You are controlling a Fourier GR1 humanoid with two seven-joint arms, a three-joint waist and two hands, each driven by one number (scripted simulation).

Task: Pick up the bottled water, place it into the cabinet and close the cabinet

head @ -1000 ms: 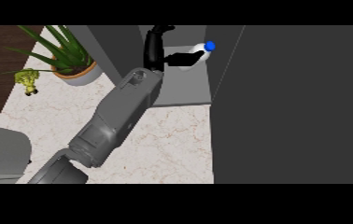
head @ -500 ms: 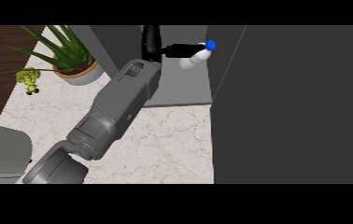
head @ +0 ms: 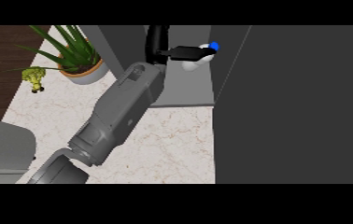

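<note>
Left hand (head: 180, 53) curled round bottle (head: 196, 59) at upper centre, inside cabinet (head: 186, 85); best set upright, clear of door (head: 283, 106).

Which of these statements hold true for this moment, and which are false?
1. The left hand is curled round the white water bottle with a blue cap. True.
2. The bottle lies on the marble counter. False: it is held up inside the grey cabinet.
3. A potted green plant stands at the counter's left. True.
4. The right hand holds the cabinet door. False: no right hand shows.
</note>
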